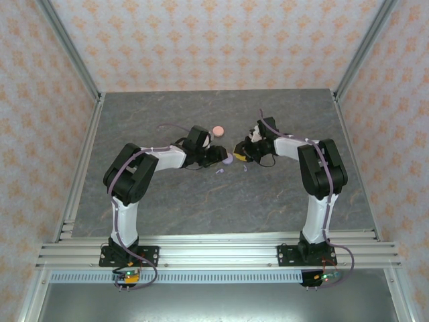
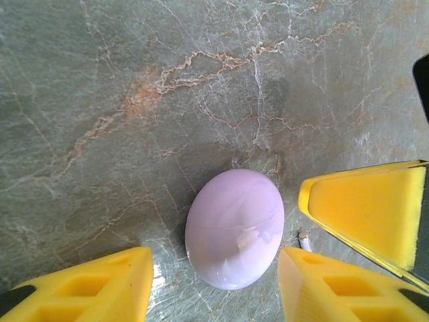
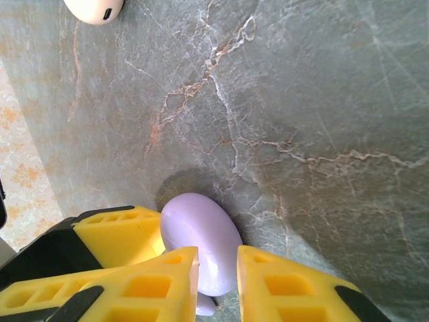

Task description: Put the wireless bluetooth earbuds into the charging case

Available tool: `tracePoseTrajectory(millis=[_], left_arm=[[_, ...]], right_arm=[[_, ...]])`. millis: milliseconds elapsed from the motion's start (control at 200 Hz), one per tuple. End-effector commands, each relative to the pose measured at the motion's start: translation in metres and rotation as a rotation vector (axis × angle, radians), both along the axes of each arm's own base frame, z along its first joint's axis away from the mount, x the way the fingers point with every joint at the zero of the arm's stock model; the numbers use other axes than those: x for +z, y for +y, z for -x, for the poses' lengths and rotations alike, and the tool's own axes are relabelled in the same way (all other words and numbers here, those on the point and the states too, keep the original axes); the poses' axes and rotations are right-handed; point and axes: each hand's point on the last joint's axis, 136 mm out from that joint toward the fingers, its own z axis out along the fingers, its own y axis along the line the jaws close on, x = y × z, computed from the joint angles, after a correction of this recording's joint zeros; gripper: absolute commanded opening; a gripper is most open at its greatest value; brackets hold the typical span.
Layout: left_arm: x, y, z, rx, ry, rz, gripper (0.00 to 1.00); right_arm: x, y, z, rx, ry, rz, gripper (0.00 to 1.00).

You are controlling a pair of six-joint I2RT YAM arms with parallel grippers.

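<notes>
A closed lilac charging case [image 2: 234,228] lies on the grey marble table [image 1: 201,201] between the two grippers. My left gripper [image 2: 214,268] stands open astride it: one finger touches its side and the other stands clear. My right gripper [image 3: 218,261] hovers over the case's [image 3: 201,231] near end, its jaws a narrow gap apart with nothing clamped. Beside its finger, a lilac earbud [image 3: 205,307] peeks out from under the case. A pale earbud stem [image 2: 305,241] lies on the table next to the case. In the top view, small lilac earbuds [image 1: 218,171] [image 1: 244,168] lie just in front of the grippers.
A closed salmon-pink case [image 1: 218,129] sits just behind the grippers, also at the top left of the right wrist view [image 3: 94,8]. One yellow finger [image 2: 375,211] of the right gripper reaches into the left wrist view. Patterned walls surround the table.
</notes>
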Motion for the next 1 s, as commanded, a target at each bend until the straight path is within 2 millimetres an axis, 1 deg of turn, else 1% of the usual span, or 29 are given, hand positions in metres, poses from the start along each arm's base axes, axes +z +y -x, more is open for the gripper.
tracePoseTrajectory(millis=[0,300,400,631,886,996], left_arm=[[-0.013,0.012,0.005,0.022,0.034,-0.028,0.53],[-0.014,0.009,0.004,0.012,0.041,-0.018,0.53],[-0.016,0.007,0.005,0.006,0.049,-0.016,0.53],[-0.022,-0.004,0.008,-0.018,0.063,-0.002,0.52],[-0.025,-0.015,0.010,-0.020,0.073,0.036,0.49],[-0.026,-0.017,0.011,-0.025,0.078,0.035,0.48]], right_arm=[[0.000,0.005,-0.003,0.020,0.001,-0.027,0.24],[-0.010,0.012,0.004,0.059,0.027,-0.003,0.27],[-0.015,0.010,0.004,0.059,0.036,0.022,0.27],[-0.025,0.009,0.008,0.054,0.060,0.046,0.26],[-0.025,0.008,0.010,0.050,0.062,0.042,0.26],[-0.024,0.009,0.009,0.049,0.060,0.039,0.26]])
